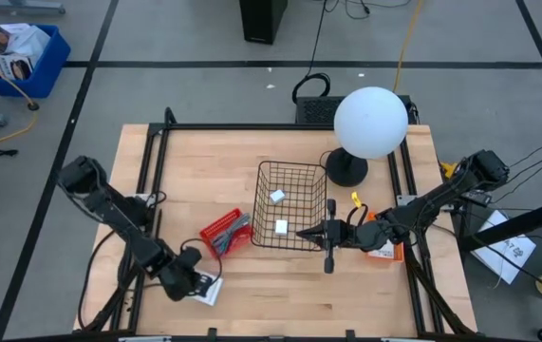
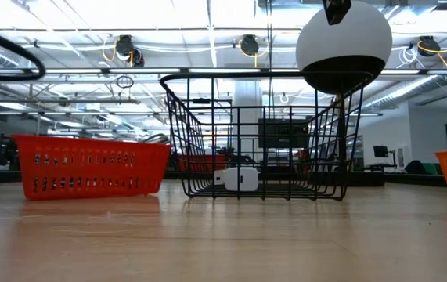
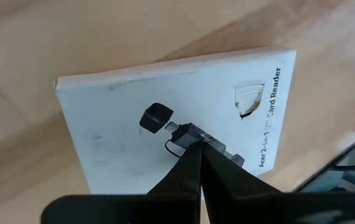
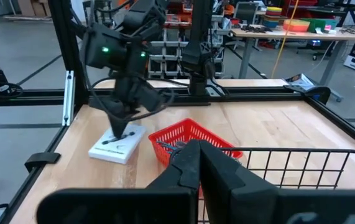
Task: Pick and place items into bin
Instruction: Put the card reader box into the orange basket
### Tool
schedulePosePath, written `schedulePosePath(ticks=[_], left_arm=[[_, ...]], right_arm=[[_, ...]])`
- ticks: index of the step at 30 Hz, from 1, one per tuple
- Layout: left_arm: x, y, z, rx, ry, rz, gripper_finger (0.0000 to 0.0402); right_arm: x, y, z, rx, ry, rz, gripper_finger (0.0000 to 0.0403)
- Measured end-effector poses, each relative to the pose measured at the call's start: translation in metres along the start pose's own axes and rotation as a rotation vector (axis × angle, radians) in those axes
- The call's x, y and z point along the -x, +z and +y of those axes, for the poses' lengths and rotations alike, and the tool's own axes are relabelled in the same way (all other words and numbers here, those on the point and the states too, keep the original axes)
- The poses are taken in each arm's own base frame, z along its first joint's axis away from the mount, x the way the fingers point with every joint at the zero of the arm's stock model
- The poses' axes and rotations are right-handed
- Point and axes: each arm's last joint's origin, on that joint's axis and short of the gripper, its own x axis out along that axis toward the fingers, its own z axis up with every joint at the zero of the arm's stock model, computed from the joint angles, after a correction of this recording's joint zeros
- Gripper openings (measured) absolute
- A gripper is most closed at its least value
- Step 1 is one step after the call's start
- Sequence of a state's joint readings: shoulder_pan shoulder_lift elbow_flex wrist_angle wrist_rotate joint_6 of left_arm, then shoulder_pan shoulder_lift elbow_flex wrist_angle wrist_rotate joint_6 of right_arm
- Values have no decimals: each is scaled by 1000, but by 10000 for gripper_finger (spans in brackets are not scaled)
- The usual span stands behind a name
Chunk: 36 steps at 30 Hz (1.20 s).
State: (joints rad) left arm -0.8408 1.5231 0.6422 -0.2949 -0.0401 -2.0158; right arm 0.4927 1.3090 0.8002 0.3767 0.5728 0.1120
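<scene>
A flat white square card-reader box (image 3: pixel 183 118) with black marks lies flat on the table's near left (image 1: pixel 209 288). My left gripper (image 3: pixel 196 149) stands over it, shut, pointing down (image 4: pixel 120 132). A black wire basket (image 1: pixel 289 204) at mid-table holds two small white blocks (image 1: pixel 277 196) (image 1: pixel 281 227); both show on its floor (image 2: pixel 241 178). A red basket (image 1: pixel 225 234) left of it holds a grey metallic piece (image 1: pixel 240 226). My right gripper (image 1: pixel 310 231) is shut and empty at the wire basket's near right corner, above its rim (image 4: pixel 289 155). The teal tool is the piece in the red basket. My left gripper has its shut fingertips (image 3: pixel 193 155) down on the box's top face (image 3: pixel 165 134), near the printed picture in the middle. It comes from above, slanting slightly. The box lies flat on the table.
A white globe lamp (image 1: pixel 370 122) on a black base (image 1: pixel 346 171) stands just beyond the wire basket's far right. An orange item (image 1: pixel 384 250) lies under my right arm. Black frame rails (image 1: pixel 157 152) border the table. Bare wood lies along the near edge (image 1: pixel 289 294).
</scene>
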Motion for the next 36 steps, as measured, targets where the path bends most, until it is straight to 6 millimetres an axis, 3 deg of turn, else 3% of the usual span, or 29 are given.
schedulePosePath(ticks=[5, 18, 27, 36], left_arm=[[-4, -1, -3, -27, -58, -56, 5], [-26, 28, -33, -214, -275, -303, 6], [-18, 31, -44, -307, -358, -313, 9], [5, 24, -63, -393, -373, -375, 7]], right_arm=[[0, 0, 0, 0, -1, 0, 0], [0, 0, 0, -8, -1, -1, 0], [0, -1, 0, -25, -3, 13, 0], [0, -1, 0, -25, -3, 13, 0]])
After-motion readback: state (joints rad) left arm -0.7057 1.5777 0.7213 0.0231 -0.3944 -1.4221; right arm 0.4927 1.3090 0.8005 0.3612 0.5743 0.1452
